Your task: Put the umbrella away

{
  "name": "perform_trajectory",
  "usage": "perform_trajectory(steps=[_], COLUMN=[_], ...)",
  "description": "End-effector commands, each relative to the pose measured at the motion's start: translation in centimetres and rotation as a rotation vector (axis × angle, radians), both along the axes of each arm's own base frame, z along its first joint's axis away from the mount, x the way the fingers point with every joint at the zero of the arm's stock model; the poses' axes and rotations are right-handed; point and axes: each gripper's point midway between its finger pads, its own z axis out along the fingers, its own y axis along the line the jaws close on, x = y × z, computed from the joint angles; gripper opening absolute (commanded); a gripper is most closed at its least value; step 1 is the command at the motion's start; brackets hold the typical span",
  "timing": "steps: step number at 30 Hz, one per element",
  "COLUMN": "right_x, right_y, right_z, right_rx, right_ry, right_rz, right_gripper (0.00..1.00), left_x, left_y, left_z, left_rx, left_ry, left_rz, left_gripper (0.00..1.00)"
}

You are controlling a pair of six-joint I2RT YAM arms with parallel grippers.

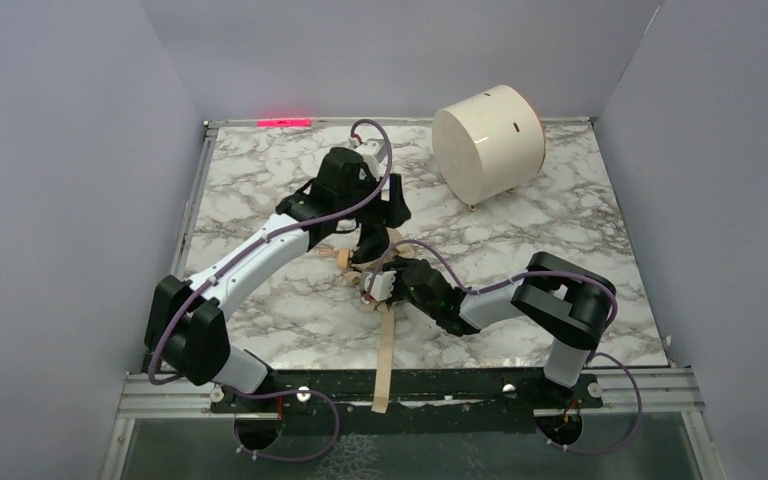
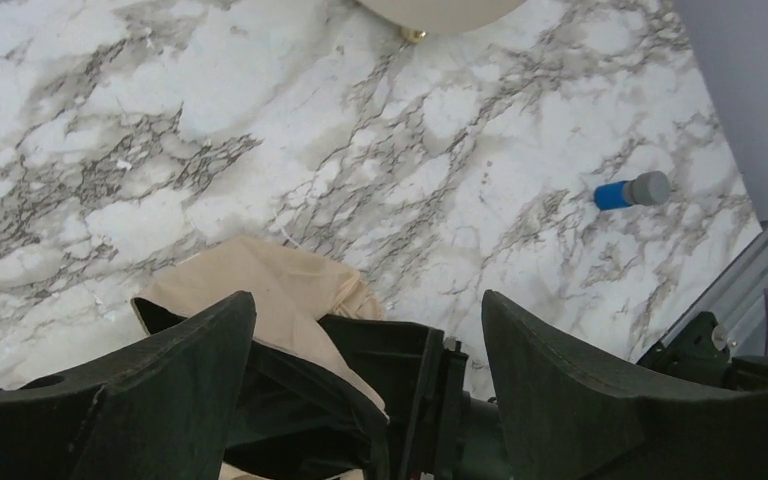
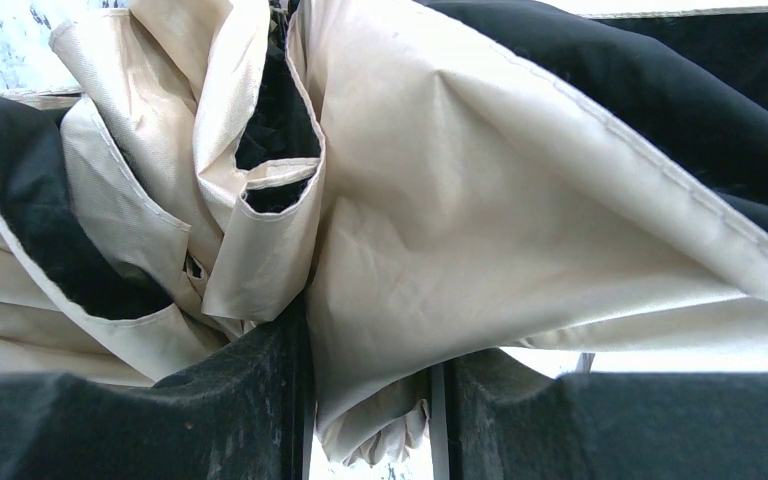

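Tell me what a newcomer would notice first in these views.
The crumpled beige umbrella mid-table: the right fingers pinch its fabric, while the left fingers stand open over it. Next come the white drum, lying on its side at the far right, and the tan strap trailing over the near edge.

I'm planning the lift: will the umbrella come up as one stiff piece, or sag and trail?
Probably floppy: the umbrella bunches in loose folds around the right gripper, so the cloth should sag. The smooth fabric may slip from a thin pinch. Its strap lies loose and long, so it will likely dangle or snag.
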Motion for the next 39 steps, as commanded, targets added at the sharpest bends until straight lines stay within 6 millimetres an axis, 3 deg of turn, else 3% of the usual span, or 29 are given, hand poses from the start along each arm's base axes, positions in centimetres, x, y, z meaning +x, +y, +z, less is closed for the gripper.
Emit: perform_trajectory(steps=[1, 7, 16, 25, 36, 39], right_x=[-3.0, -3.1, -3.4, -3.5, -3.7, -3.8], right_y=[-3.9, -3.6, -3.7, -3.5, -3.6, -3.7], right_z=[-7.1, -7.0, -7.5, -7.6, -7.7, -7.7], right_rx=[-0.232, -0.228, -0.238, -0.242, -0.244, -0.245], right_ry=[0.168, 0.169, 0.177, 0.179, 0.180, 0.179], right_rz=[-0.001, 0.000, 0.000, 0.004, 0.001, 0.001], right_gripper=[0.18, 0.18, 0.18, 0.18, 0.17, 0.17], left_x=[0.2, 0.7, 1.2, 0.0, 1.9, 2.2], left_y=[1.0, 2.7, 6.1, 4.7, 2.2, 1.2], left_z=[-3.6, -3.6, 0.0, -1.9, -3.3, -3.8], left_rx=[0.118, 0.179, 0.104, -0.078, -0.116, -0.106], left_ry=[0.124, 0.123, 0.061, 0.191, 0.223, 0.239], left_rz=[0.058, 0.150, 0.410, 0.467, 0.396, 0.355], left_gripper=[0.82, 0.80, 0.79, 0.79, 0.78, 0.70])
